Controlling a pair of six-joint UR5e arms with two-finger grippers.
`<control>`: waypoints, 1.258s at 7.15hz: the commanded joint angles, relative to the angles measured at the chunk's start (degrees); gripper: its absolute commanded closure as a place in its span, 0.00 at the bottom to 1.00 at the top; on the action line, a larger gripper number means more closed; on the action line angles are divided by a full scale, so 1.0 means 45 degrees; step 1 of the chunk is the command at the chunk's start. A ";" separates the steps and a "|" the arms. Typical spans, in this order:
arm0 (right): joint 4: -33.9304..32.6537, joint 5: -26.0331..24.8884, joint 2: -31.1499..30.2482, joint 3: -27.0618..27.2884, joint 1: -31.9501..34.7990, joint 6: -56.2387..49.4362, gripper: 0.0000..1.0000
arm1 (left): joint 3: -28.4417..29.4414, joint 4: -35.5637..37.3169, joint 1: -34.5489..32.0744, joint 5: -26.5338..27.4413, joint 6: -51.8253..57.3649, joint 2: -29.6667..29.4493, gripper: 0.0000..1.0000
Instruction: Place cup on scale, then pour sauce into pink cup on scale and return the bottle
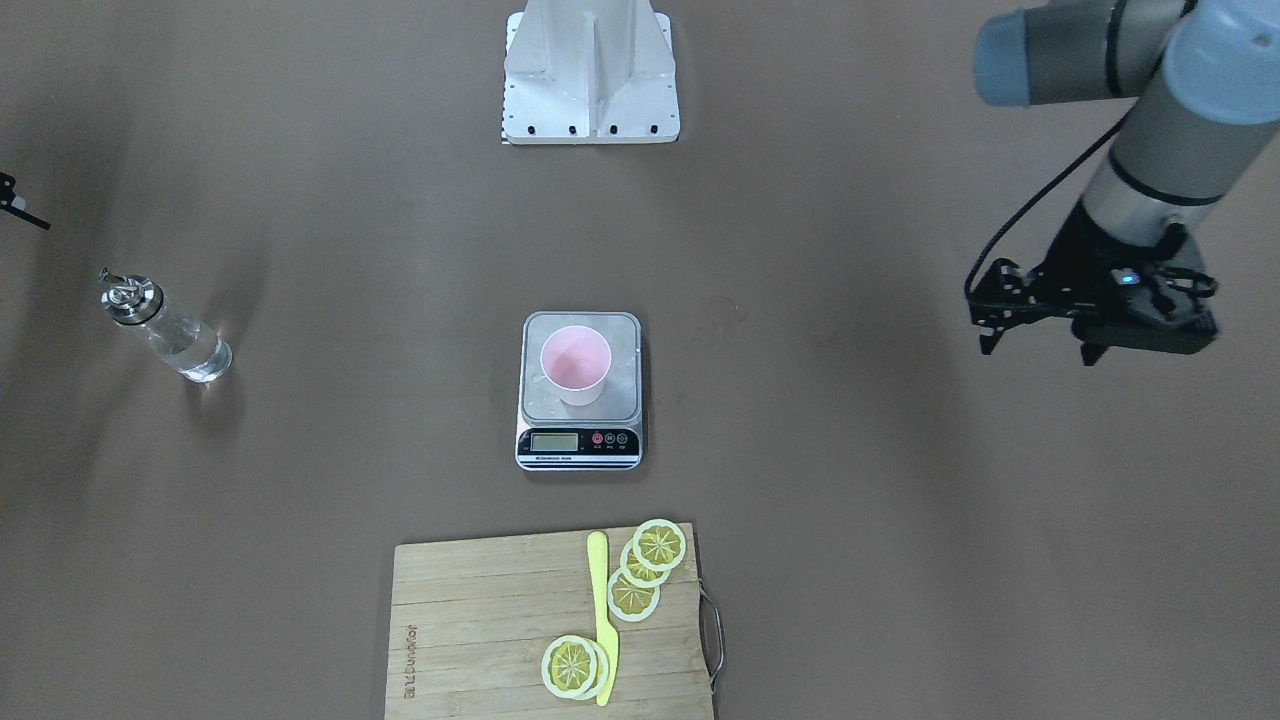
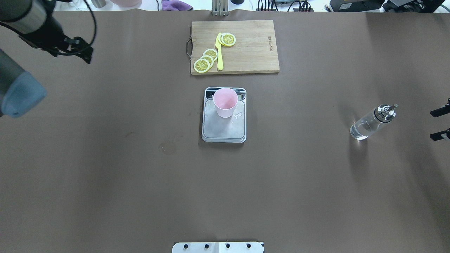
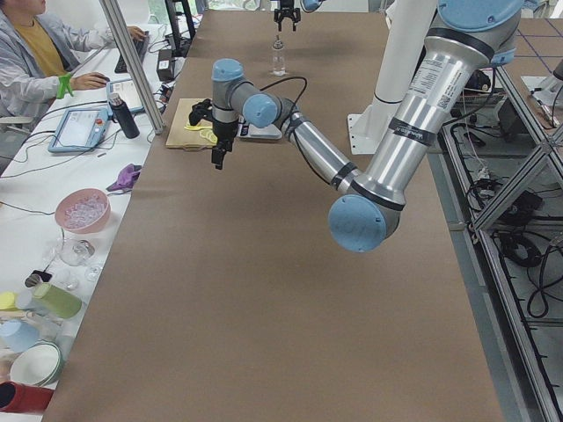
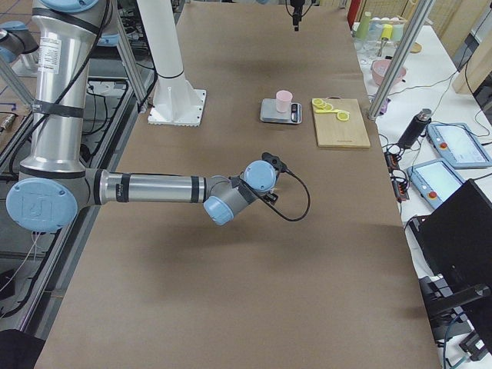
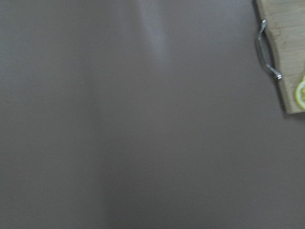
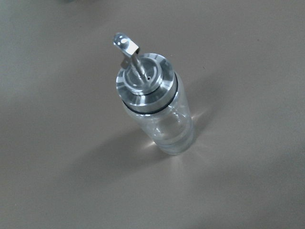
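The pale pink cup (image 1: 575,365) (image 2: 225,102) stands upright on the steel platform of the scale (image 1: 580,442) (image 2: 225,131), at the display end, with a few droplets beside it. The clear glass bottle (image 1: 175,335) (image 2: 369,123) (image 6: 159,119), with its metal pourer cap, stands upright on the table at my right and holds clear liquid. My right gripper (image 2: 441,123) is open over the right part of the table, apart from the bottle, holding nothing. My left gripper (image 1: 1040,350) (image 2: 88,56) is open and empty, raised far off to the left.
A wooden cutting board (image 1: 480,630) (image 2: 253,45) with lemon slices and a yellow knife (image 1: 600,610) lies beyond the scale; its metal handle shows in the left wrist view (image 5: 267,50). The white robot base (image 1: 590,80) stands at the near table edge.
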 commanded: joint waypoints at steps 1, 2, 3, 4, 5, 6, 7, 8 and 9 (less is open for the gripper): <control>0.0015 -0.0045 0.0503 -0.0398 -0.0040 0.0031 0.06 | 0.0455 0.0095 -0.2007 -0.0953 0.3668 0.1032 0.03; 0.0015 -0.0162 0.0661 -0.0536 -0.0079 0.0766 0.07 | 0.0691 0.0115 -0.2403 -0.0954 0.4224 0.1074 0.03; 0.0034 -0.0627 0.0643 -0.0518 -0.0079 0.1605 0.07 | 0.0674 0.0135 -0.2426 -0.0954 0.4229 0.1074 0.03; 0.0170 -0.1289 0.0449 -0.0402 -0.0060 0.2271 0.07 | 0.0693 0.0135 -0.2445 -0.0935 0.4230 0.1055 0.03; 0.1679 -0.2784 0.0157 -0.0594 -0.0060 0.4037 0.08 | 0.0694 0.0135 -0.2523 -0.0935 0.4230 0.1035 0.03; 0.4227 -0.3302 0.0038 -0.1737 -0.0079 0.5215 0.08 | 0.0694 0.0154 -0.2601 -0.0935 0.4210 0.0996 0.03; 0.6805 -0.3327 0.0037 -0.3102 -0.0079 0.5961 0.08 | 0.0694 0.0154 -0.2679 -0.0935 0.4229 0.0938 0.03; 0.8088 -0.3269 0.0076 -0.3502 -0.0137 0.7148 0.10 | 0.0713 0.0154 -0.2719 -0.0915 0.4230 0.0937 0.03; 0.8990 -0.3249 0.0154 -0.3448 -0.0486 0.8050 0.10 | 0.0829 0.0135 -0.2835 -0.0934 0.4307 0.0995 0.03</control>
